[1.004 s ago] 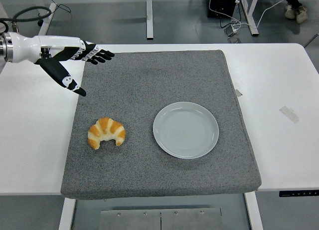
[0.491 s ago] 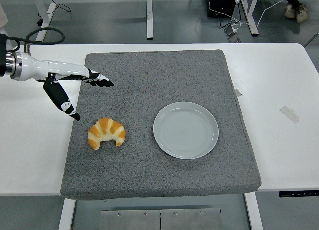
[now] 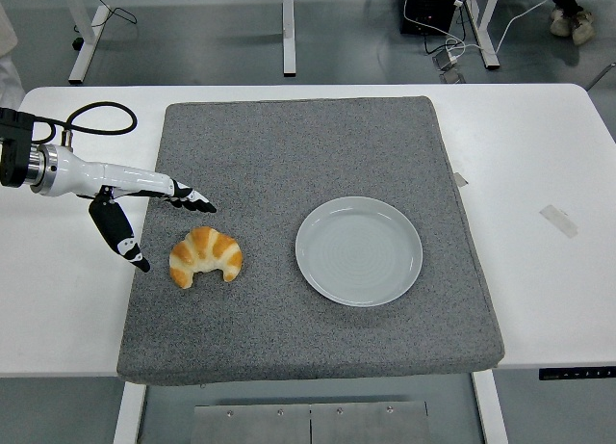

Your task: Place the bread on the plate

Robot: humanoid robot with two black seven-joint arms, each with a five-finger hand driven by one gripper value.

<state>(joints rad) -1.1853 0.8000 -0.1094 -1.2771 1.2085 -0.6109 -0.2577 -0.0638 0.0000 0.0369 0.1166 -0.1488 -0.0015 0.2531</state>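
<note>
A golden croissant-shaped bread (image 3: pixel 205 256) lies on the grey mat (image 3: pixel 308 155), left of centre. A pale round plate (image 3: pixel 358 250) sits empty on the mat to its right. My left hand (image 3: pixel 166 222) hovers just left of and above the bread, open, with the fingers (image 3: pixel 192 199) stretched over the bread's far side and the thumb (image 3: pixel 120 240) pointing down at its left. Nothing is held. The right arm is out of view.
The mat lies on a white table (image 3: pixel 539 174). Two bits of tape (image 3: pixel 558 220) stick to the table at the right. A black cable (image 3: pixel 96 117) loops behind my left wrist. A person's shoes (image 3: pixel 570 22) show at the top right.
My left hand has come down and toward the near edge, from the mat's far left corner to just beside the bread. The bread and plate have not moved.
</note>
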